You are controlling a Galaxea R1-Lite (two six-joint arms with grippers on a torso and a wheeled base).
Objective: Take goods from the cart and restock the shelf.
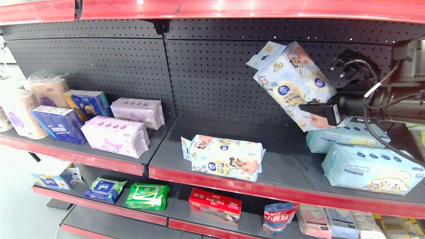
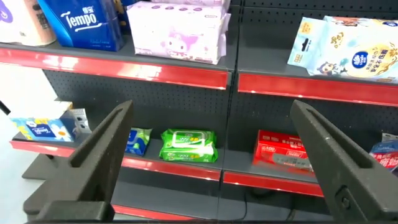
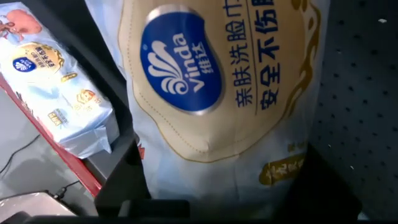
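Note:
My right gripper [image 1: 315, 109] is shut on a pale-blue cartoon-print tissue pack [image 1: 294, 83], held tilted in the air above the right part of the dark middle shelf [image 1: 285, 159], close to the pegboard. In the right wrist view the pack [image 3: 217, 93] sits between the two fingers of that gripper [image 3: 224, 186]. A matching pack [image 1: 225, 157] lies flat near the shelf's red front edge, also seen from the left wrist [image 2: 348, 50]. My left gripper [image 2: 214, 168] hangs open and empty, lower down in front of the shelving.
Two light-blue packs [image 1: 372, 169] lie under the right arm. Pink packs [image 1: 116, 136] and blue boxes [image 1: 61, 124] stand in the left bay. The lower shelf holds green wipes [image 1: 147, 196] and a red box [image 1: 215, 205]. Bare shelf lies between the flat pack and the light-blue ones.

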